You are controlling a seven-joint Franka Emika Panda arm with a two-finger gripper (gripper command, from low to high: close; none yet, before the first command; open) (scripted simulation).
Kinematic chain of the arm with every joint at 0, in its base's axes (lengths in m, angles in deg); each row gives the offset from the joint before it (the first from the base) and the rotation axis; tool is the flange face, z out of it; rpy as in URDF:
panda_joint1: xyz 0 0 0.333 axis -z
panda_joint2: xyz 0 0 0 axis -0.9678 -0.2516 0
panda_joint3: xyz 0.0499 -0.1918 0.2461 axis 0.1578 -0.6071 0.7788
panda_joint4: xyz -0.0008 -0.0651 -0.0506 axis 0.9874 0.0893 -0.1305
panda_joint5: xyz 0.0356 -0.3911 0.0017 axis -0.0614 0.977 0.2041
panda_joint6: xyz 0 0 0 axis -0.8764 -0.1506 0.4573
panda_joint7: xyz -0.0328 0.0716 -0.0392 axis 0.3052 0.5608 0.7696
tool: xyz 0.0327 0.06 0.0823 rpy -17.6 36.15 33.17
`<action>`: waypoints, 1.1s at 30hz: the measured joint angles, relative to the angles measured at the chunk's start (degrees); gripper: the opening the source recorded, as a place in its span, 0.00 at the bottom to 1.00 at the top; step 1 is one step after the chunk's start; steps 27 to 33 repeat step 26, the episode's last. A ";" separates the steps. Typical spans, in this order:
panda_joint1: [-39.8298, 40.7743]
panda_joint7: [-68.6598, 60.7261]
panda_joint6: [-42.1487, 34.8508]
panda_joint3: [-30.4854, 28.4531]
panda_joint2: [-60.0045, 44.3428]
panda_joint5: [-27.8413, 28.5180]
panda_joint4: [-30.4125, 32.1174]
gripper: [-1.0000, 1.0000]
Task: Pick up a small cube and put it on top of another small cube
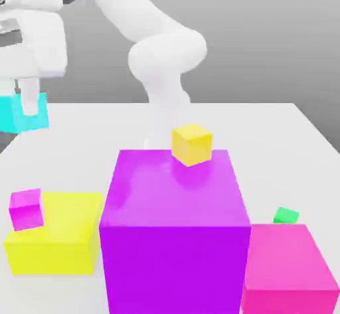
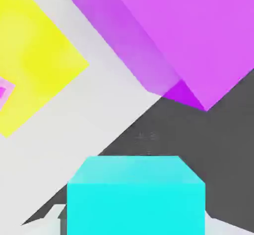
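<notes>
Small cyan cube held above the white table, clamped in the closed white two-finger gripper, off to the exterior view's left beyond the big purple block. Small yellow cube sits atop that block.

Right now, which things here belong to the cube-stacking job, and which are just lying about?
Job:
- small cyan cube, held in the gripper

Lying about:
- big purple block
- small yellow cube on it
- big yellow block
- small magenta cube on it
- big pink block
- small green cube
</notes>
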 joint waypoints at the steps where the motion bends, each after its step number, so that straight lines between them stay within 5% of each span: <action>1: 1.15 2.00 -1.17 2.67 0.65 -0.92 0.81 0.00; 12: 4.67 27.87 -8.82 22.18 0.14 -12.64 9.65 0.00; 18: 3.61 42.56 -7.42 25.37 -5.64 -19.76 15.19 0.00; 22: 4.00 44.95 0.51 22.30 -8.65 -18.04 21.44 0.00; 23: 4.14 45.10 2.09 21.65 -9.12 -17.51 22.60 1.00; 33: 4.14 45.10 2.09 21.65 -9.12 -17.51 22.60 1.00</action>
